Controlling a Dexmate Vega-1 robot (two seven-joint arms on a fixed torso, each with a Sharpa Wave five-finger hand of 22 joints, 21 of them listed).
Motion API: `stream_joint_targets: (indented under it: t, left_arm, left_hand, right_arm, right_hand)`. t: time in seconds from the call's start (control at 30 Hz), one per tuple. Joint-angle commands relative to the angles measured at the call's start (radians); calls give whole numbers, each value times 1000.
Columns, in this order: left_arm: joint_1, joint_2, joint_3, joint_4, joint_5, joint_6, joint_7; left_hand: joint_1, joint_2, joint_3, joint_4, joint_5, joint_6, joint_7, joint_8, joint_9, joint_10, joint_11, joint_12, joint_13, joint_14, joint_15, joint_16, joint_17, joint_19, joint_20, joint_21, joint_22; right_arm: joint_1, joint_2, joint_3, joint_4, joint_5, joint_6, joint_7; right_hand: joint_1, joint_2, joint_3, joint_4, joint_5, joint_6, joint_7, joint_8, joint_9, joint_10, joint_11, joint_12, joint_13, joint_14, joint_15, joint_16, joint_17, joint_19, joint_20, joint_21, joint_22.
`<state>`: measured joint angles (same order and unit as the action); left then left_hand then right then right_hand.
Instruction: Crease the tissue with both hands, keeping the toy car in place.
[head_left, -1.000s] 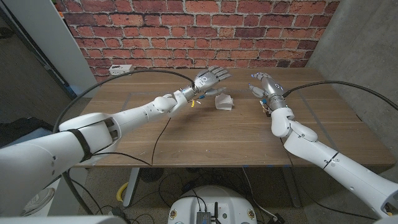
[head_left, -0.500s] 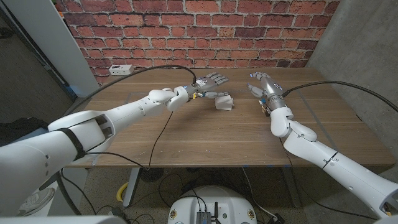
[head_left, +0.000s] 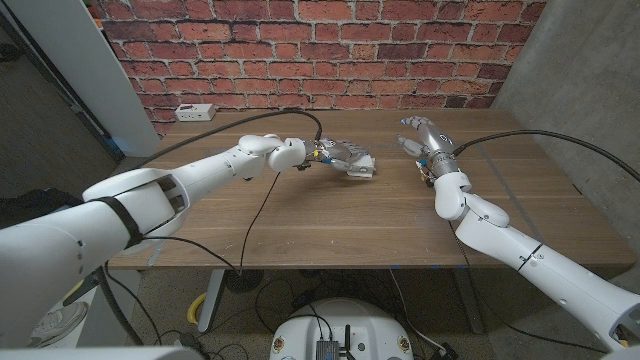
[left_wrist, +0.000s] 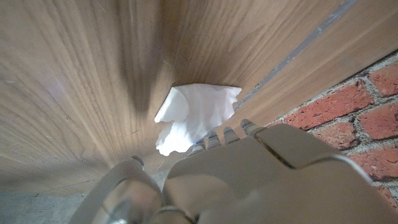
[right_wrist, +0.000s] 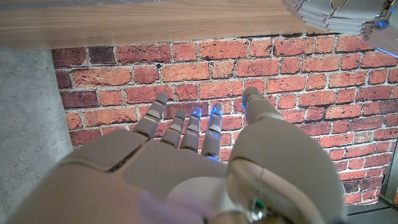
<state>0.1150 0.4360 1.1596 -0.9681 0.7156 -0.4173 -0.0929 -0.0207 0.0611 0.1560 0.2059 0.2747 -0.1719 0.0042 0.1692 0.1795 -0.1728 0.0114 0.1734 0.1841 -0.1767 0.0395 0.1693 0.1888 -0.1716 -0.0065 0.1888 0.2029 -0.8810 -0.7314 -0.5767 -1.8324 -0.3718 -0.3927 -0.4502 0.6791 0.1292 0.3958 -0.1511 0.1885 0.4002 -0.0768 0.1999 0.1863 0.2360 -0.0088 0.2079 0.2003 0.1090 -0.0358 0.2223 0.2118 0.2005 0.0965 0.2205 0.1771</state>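
**Fingers over the crumpled tissue**

Fingers of our left hand (head_left: 345, 158) reach forward and down over the tissue (head_left: 362, 170), their grey segmented tips at its near edge; whether they press it or only hover above it we cannot tell. In the left wrist view the smooth pale palm of our left hand (left_wrist: 273, 180) sits just short of the tissue (left_wrist: 196, 115), a soft white sheet with rumpled, scalloped edges lying on the wood. Nothing is gripped there; the fingers lie side by side, only slightly spread.

Our right hand (head_left: 425, 135) stands well apart from the tissue, farther along the table, its fingers spread and holding nothing. The right wrist view shows our right hand (right_wrist: 205, 168) from the palm side, rounded matte-grey shells with fingertips fanned toward the rough red brick wall (right_wrist: 124, 81).

Beneath both hands runs the wooden table (head_left: 330, 215), brown with a fine straight grain. A small white box lies at its far left corner, near the brick wall.
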Motion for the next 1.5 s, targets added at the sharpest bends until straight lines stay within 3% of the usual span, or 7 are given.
stream_joint_targets:
  t: [0.03, 0.37, 0.83, 1.0, 1.17, 1.33, 1.5]
  left_arm:
    - [-39, -66, 29, 146, -48, -117, -78]
    - [-65, -120, 70, 261, -65, -175, -79]
    - [-53, -70, 71, 173, -40, -129, -38]
    - [-23, -22, 35, 90, -17, -93, 61]
    - [14, 15, 0, 33, 8, -73, 173]
    - [44, 44, -30, -23, 25, -51, 224]
    - [78, 67, -73, -69, 0, -24, 231]
  left_hand:
    - [-9, 112, -9, 2, 7, -462, 3, 5, 3, -520, 9, 1, 3, -519, 5, 3, 2, -413, -13, 8, 2]
    - [-9, 117, -19, 3, 14, -472, 5, 6, 3, -527, 10, 3, 3, -526, 5, 3, 3, -411, -22, 13, 3]
    - [-8, 119, -31, 3, 20, -478, -2, 9, 4, -525, 3, 6, 3, -527, 5, 4, 3, -408, -13, 19, 3]
    - [-3, 111, -58, -3, 31, -435, -44, 26, 4, -475, -8, 29, 4, -459, 37, 31, 2, -362, 43, 40, 2]
    - [14, 103, -87, -17, 39, -299, -97, 54, 3, -304, -31, 82, 5, -320, 59, 60, -2, -329, 129, 49, -3]
    - [23, 99, -89, -23, 40, -205, -118, 68, 2, -183, -38, 114, 7, -253, 57, 63, -5, -304, 153, 55, -6]
    - [27, 99, -88, -26, 40, -191, -121, 65, 2, -180, -37, 110, 7, -246, 58, 58, -6, -265, 160, 68, -6]
  right_arm:
    - [0, 1, 4, 3, 9, 3, 6]
    - [5, 0, 3, 4, 17, 0, 19]
    - [23, 2, -6, 19, 22, 11, 33]
    - [23, 0, -6, 18, 25, 15, 35]
    - [16, 0, 0, 13, 31, 16, 31]
    - [12, -3, 2, 13, 35, 25, 28]
    - [7, 2, 10, 19, 52, 47, 23]
  right_hand:
    - [-11, 0, 1, 11, -2, 5, 0, -3, 2, 10, 0, 7, 2, 8, -7, 3, 5, -3, 0, -1, 3]
    - [-27, -3, -2, 17, -4, 9, 3, -3, 2, 22, 5, 10, 2, 8, -5, 4, 7, -5, 2, -4, 3]
    - [-39, -4, -4, 21, -5, 9, 0, -4, 2, 26, 6, 10, 2, 8, -4, 4, 8, -6, 3, -5, 3]
    - [-45, -5, -5, 23, -6, 6, 0, -5, 2, 21, 8, 7, 2, 6, -1, 2, 8, -9, 6, -7, 3]
    - [-51, -7, -6, 24, -7, 4, 0, -6, 2, 17, 8, 5, 2, 4, 0, 2, 8, -10, 8, -8, 3]
    - [-55, -8, -7, 25, -7, 2, 0, -7, 2, 16, 6, 4, 2, 4, 1, 2, 9, -10, 8, -8, 3]
    - [-59, -9, -7, 26, -8, 1, -1, -8, 2, 16, 7, 4, 2, 4, 3, 1, 9, -10, 8, -9, 3]
